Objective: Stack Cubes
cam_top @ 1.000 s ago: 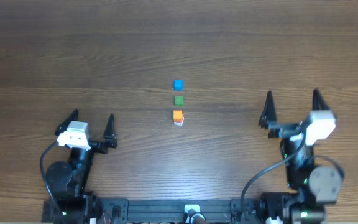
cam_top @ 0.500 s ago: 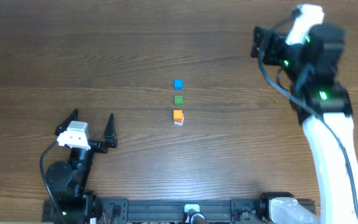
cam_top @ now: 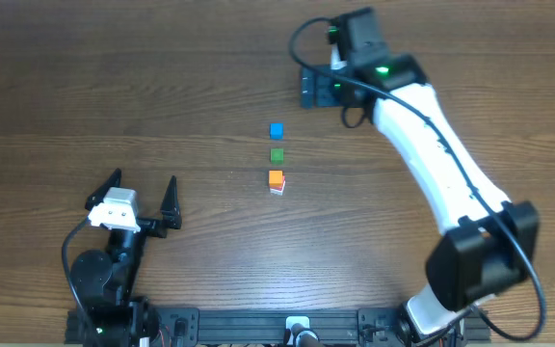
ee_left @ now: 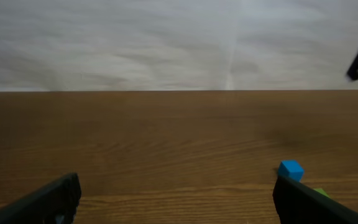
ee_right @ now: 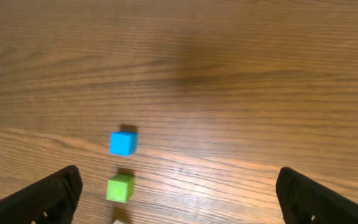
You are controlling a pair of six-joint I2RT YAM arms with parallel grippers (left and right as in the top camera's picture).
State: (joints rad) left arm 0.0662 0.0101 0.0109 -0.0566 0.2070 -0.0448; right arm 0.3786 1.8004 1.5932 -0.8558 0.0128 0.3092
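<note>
Three small cubes stand in a line at the table's middle: a blue cube [cam_top: 276, 130] farthest, a green cube [cam_top: 277, 155] in between, and an orange cube [cam_top: 276, 178] nearest, with a pale and red edge showing under it. My right gripper [cam_top: 314, 89] hangs lifted beyond the blue cube, open and holding nothing. Its wrist view looks down on the blue cube [ee_right: 122, 142] and green cube [ee_right: 120, 187] between its spread fingers [ee_right: 53, 194]. My left gripper [cam_top: 135, 188] rests open at the near left. Off to its right it sees the blue cube [ee_left: 291, 169].
Bare wooden table [cam_top: 114, 77] lies all around the cubes. The right arm's white link [cam_top: 432, 164] stretches diagonally over the right half of the table. A pale wall [ee_left: 166, 43] stands past the far edge.
The right arm has risen from its rest at the near right and swung far and leftward, ending lifted beyond the blue cube. The left arm and the cubes have not moved.
</note>
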